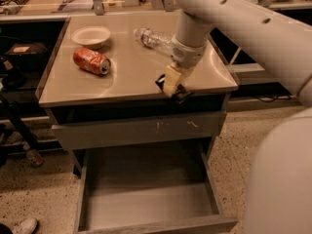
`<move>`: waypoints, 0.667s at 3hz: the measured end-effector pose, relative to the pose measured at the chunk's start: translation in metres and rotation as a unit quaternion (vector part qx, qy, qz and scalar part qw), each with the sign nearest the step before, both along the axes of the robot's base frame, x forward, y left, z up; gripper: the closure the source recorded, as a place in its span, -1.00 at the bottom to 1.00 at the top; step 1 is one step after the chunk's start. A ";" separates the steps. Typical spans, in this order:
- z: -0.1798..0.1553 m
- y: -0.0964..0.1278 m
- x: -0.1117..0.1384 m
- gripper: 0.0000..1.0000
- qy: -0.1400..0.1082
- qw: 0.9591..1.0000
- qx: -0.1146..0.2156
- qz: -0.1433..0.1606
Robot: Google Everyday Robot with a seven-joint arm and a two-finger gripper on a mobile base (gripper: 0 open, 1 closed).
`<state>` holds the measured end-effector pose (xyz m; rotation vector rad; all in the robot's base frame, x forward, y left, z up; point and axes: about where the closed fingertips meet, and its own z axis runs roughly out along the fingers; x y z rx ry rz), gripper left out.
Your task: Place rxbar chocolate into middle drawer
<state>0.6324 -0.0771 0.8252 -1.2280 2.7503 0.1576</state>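
The rxbar chocolate (181,94) is a small black bar held between my gripper's pale fingers, with its dark ends sticking out on both sides. My gripper (172,87) is shut on it at the front edge of the tan countertop (131,79), right of centre. The middle drawer (146,201) is pulled open below, a wide grey tray with a smooth floor and a low front lip. It lies below and forward of the gripper.
A crushed red can (91,61) lies on the counter's left, a white bowl (90,35) sits behind it, and a clear plastic bottle (153,38) lies behind the gripper. A closed grey drawer front with pale scratches (141,129) sits above the open drawer. My white arm fills the right side.
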 end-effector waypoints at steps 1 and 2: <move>-0.011 -0.029 -0.069 1.00 0.030 0.999 -0.004 -0.028; -0.011 -0.029 -0.069 1.00 0.030 0.999 -0.004 -0.028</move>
